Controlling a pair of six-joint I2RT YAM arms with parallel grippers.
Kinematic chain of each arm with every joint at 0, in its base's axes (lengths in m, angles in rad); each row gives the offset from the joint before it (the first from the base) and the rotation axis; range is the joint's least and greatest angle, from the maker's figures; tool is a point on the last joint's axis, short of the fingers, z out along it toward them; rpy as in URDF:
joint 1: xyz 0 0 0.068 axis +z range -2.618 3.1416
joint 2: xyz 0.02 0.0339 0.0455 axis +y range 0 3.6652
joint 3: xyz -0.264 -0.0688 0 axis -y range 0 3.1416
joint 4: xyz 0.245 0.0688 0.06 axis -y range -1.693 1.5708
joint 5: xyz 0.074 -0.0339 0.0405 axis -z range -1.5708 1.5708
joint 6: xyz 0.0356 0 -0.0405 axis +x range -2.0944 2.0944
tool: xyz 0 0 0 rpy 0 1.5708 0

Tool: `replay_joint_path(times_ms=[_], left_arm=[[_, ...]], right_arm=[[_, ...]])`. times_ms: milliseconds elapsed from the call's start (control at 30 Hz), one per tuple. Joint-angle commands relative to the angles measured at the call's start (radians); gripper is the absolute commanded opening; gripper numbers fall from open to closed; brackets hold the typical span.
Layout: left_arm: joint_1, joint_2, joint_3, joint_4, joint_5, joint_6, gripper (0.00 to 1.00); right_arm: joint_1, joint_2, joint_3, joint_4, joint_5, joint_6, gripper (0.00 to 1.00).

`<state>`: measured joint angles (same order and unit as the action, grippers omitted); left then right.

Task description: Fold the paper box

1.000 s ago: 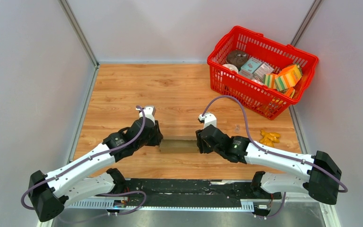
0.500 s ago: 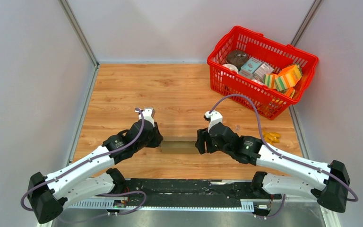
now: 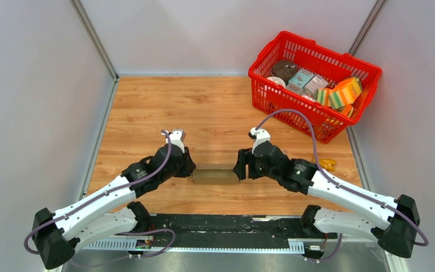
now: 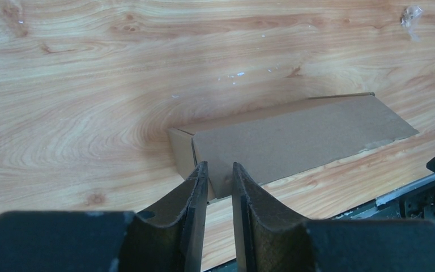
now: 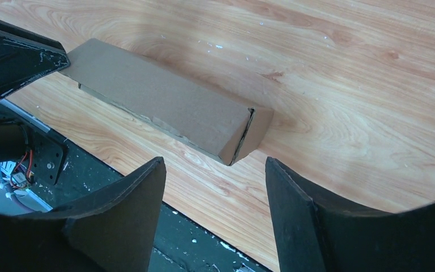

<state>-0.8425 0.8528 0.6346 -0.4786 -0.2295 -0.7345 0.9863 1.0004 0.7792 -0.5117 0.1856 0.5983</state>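
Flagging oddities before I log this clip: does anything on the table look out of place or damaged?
A small yellow item lies loose on the table, outside the red basket. The cardboard box gapes slightly at the end nearest the right gripper, with the flap not tucked flat.

You have the paper box (image 3: 215, 176) lying on the table (image 3: 147, 107) near its front edge, midway between the two arms, with its long side running left to right. Your left gripper (image 3: 190, 169) sits at the box's left end and your right gripper (image 3: 240, 165) at its right end, facing each other across it. The basket (image 3: 294, 116) stands at the far right corner with packages (image 3: 340, 93) in it. A small item (image 3: 328, 164) lies on the table in front of the basket, just behind your right arm.
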Motion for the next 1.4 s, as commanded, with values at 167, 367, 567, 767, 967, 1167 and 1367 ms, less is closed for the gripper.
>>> replay_joint_path(times_ms=[167,367,567,767,967,1167,1367], left_arm=[[0.002,-0.061,-0.007,0.015,0.016,0.047,0.36],[0.002,-0.139,0.002,0.009,0.048,0.163,0.47],[-0.016,-0.129,0.017,-0.006,0.124,0.322,0.48],[-0.215,-0.071,0.022,0.049,-0.12,0.481,0.48],[-0.294,-0.008,0.019,0.222,-0.108,0.737,0.49],[-0.296,0.121,0.085,0.244,-0.03,0.857,0.48],[-0.296,0.218,0.114,0.282,0.027,0.919,0.49]], right_arm=[[-0.006,0.047,0.034,0.042,-0.044,-0.002,0.64],[-0.005,0.052,-0.001,0.071,-0.074,-0.092,0.58],[-0.005,0.063,-0.058,0.157,-0.087,-0.118,0.62],[-0.005,0.106,-0.07,0.176,-0.057,-0.091,0.67],[-0.005,0.057,-0.124,0.188,-0.08,-0.048,0.72],[-0.006,0.009,-0.155,0.194,-0.031,0.001,0.76],[-0.008,0.0,-0.169,0.219,-0.011,0.049,0.77]])
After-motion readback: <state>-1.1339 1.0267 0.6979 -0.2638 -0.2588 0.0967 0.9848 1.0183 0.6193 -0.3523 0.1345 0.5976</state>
